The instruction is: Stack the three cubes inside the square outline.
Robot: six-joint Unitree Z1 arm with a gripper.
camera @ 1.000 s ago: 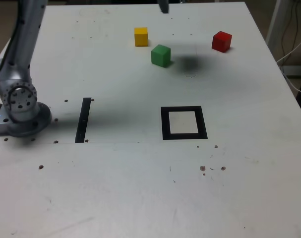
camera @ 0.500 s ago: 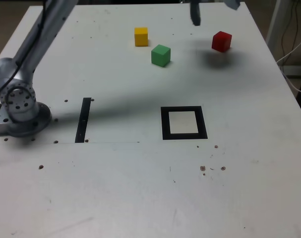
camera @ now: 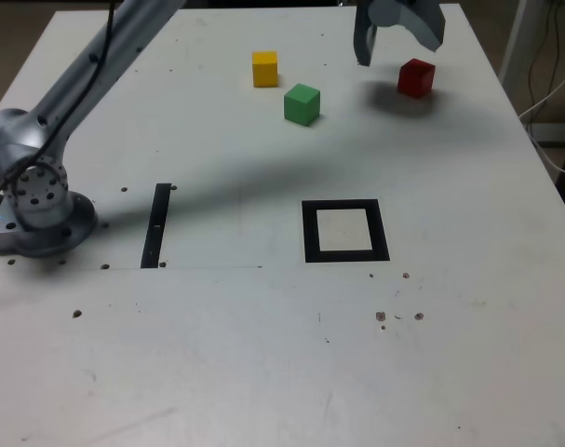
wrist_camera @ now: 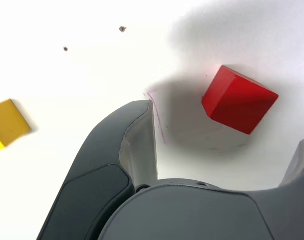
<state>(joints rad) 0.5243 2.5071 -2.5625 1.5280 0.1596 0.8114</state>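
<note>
The red cube [camera: 416,77] sits at the far right of the table in the exterior view. My gripper [camera: 396,42] hangs open just above it and slightly to its left, holding nothing. In the wrist view the red cube [wrist_camera: 239,100] lies on the table in the gap between the spread fingers [wrist_camera: 136,145] of the gripper [wrist_camera: 228,131], apart from both. The green cube [camera: 302,103] and the yellow cube [camera: 264,68] rest farther left; the yellow cube [wrist_camera: 6,125] also shows at the wrist view's edge. The square outline [camera: 345,230] lies flat mid-table with a bare white centre.
A narrow black strip [camera: 156,224] lies on the table near the arm's base [camera: 38,209] at the exterior view's left. The arm's link stretches diagonally over the table's far left part. Cables hang beyond the table's right edge.
The gripper has swung to the exterior view's right and come down, from above the green cube's area to just over the red cube. The cubes have stayed put.
</note>
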